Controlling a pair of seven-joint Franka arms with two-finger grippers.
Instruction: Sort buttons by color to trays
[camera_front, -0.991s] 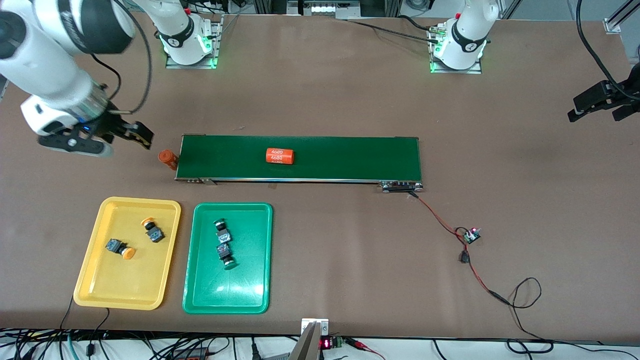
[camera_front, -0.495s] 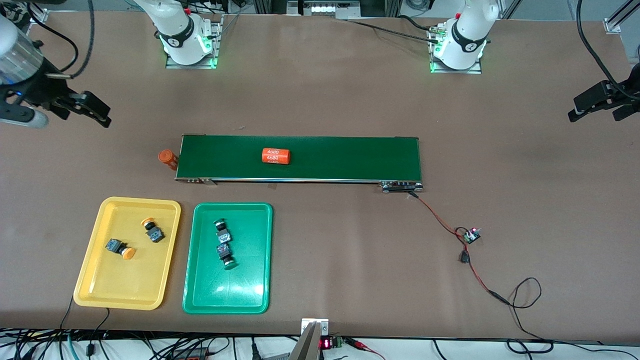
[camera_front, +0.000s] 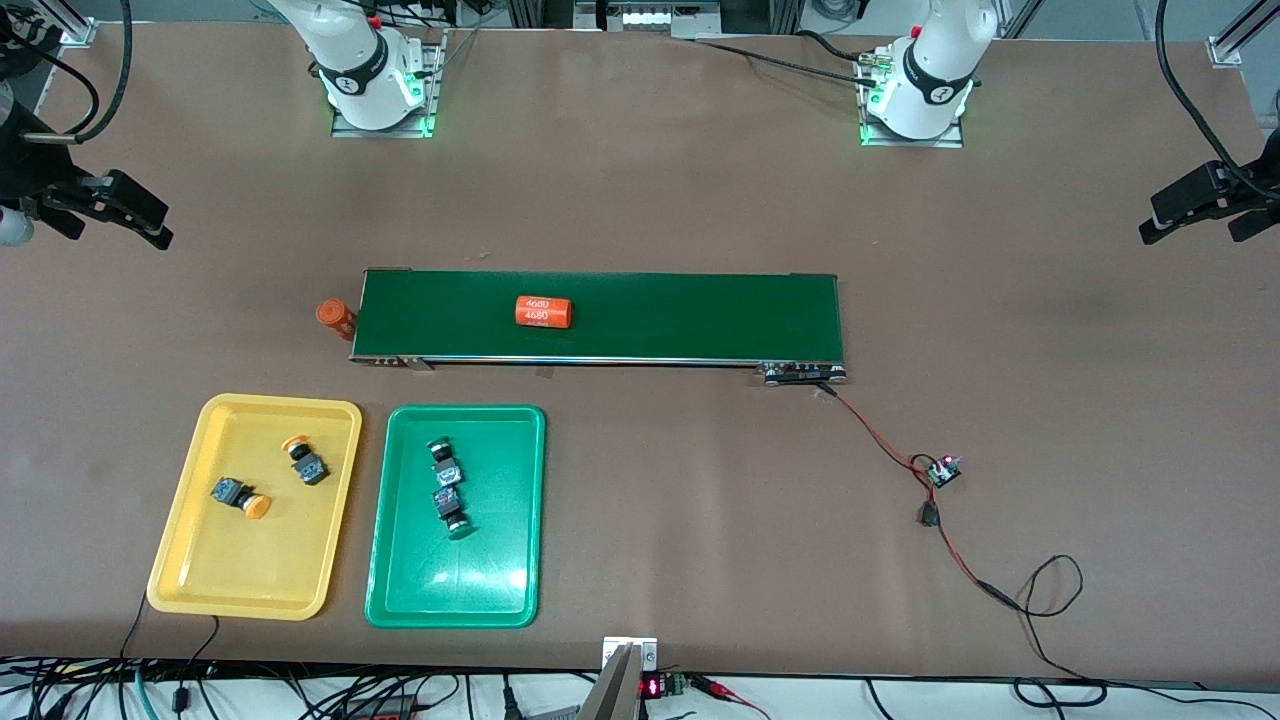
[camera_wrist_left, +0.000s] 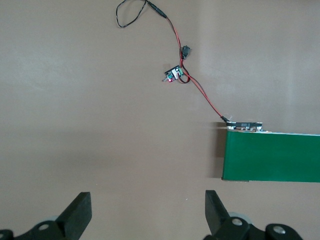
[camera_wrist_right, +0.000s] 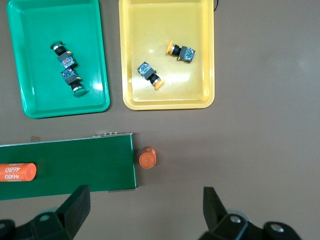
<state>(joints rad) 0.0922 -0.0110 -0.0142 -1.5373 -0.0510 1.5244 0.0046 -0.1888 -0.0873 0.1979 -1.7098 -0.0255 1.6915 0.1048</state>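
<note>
Two yellow-capped buttons (camera_front: 303, 460) (camera_front: 240, 497) lie in the yellow tray (camera_front: 240, 575). Two green-capped buttons (camera_front: 443, 460) (camera_front: 450, 508) lie in the green tray (camera_front: 450, 590) beside it. Both trays sit nearer the front camera than the belt, toward the right arm's end. The right wrist view shows the yellow tray (camera_wrist_right: 170, 97), the green tray (camera_wrist_right: 30, 100) and all their buttons. My right gripper (camera_front: 156, 224) (camera_wrist_right: 145, 205) hangs open and empty over the table's edge at the right arm's end. My left gripper (camera_front: 1150, 222) (camera_wrist_left: 147, 210) waits open and empty over bare table at the left arm's end.
A dark green conveyor belt (camera_front: 700, 315) crosses the middle with an orange "4680" cylinder (camera_front: 543, 311) lying on it. Another orange cylinder (camera_front: 336, 318) stands at the belt's right-arm end. A red-black wire runs from the belt's left-arm end to a small circuit board (camera_front: 943, 470).
My right arm has pulled away from the belt's end toward the table's edge at its own end. The cylinder on the belt has crept toward the right arm's end. The left arm is still.
</note>
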